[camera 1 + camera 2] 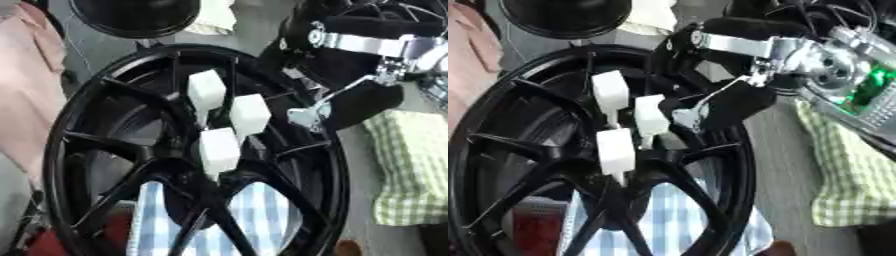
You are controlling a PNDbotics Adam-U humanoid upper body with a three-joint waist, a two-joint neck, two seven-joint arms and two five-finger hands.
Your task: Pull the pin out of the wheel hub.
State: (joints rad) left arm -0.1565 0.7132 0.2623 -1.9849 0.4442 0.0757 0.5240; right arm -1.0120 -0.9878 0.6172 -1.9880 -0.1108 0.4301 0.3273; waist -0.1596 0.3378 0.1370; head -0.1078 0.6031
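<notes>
Pins: I count three white block-headed ones at the centre of the black wheel (188, 150), which lies flat and fills most of my view. Upper pin (206, 92) sits highest on the hub; second pin (249, 114) is just beside it on the side nearer my right hand; third pin (219, 149) is below both, closest to where the spokes meet. All three look seated, thin stems pointing down into the hub.

Right hand (732, 102) comes in over the wheel's upper rim, black with silver links. Its fingertips (686, 117) are just beside the second pin. From the right eye they seem to touch the block's edge, but I cannot tell whether the fingers are pinching it or merely resting against it; the dark hand merges with the dark spokes.

Left hand does not show in either eye.

Seen through the spokes below the hub: blue-and-white checked cloth (262, 210). Beyond the rim, on the right-hand side: green checked cloth (416, 165). Above the wheel's top edge: round black object (136, 15).
</notes>
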